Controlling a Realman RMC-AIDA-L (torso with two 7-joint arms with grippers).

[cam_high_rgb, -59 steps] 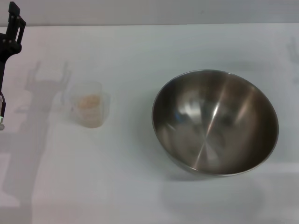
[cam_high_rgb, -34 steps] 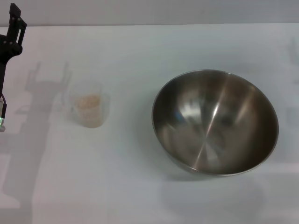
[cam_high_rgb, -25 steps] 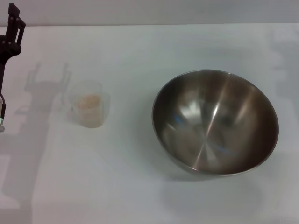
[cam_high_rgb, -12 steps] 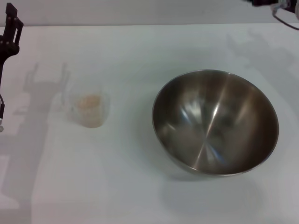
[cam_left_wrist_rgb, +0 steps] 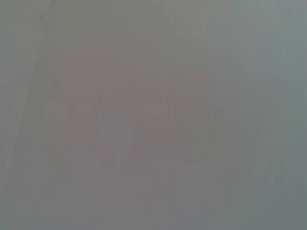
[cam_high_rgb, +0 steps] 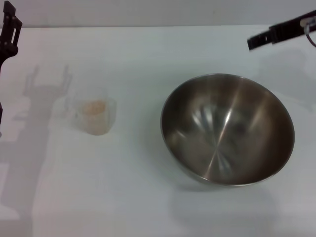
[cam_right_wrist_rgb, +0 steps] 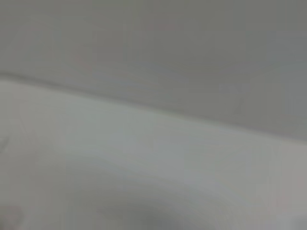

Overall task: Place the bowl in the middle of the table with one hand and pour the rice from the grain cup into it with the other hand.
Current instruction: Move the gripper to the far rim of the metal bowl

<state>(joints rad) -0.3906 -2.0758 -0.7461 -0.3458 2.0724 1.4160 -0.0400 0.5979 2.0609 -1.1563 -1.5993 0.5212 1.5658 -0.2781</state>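
Observation:
The steel bowl (cam_high_rgb: 227,128) stands empty on the white table (cam_high_rgb: 148,197), right of the middle. The clear grain cup (cam_high_rgb: 94,116) stands upright at the left with rice (cam_high_rgb: 94,107) inside. My left gripper (cam_high_rgb: 10,22) hangs at the far left edge, above and well left of the cup; its shadow on the table shows two fingers spread apart, holding nothing. My right gripper (cam_high_rgb: 266,35) reaches in as a dark bar at the top right, beyond the bowl's far rim and not touching it. Neither wrist view shows the bowl, the cup or a gripper.
The table's far edge (cam_high_rgb: 148,25) meets a grey wall. The right wrist view shows only the white tabletop (cam_right_wrist_rgb: 120,167) and the wall. The left wrist view is a blank grey surface.
My right gripper has come into view at the top right and moved down and left toward the bowl's far side. My left gripper has drifted slightly up and left. Bowl and cup have not moved.

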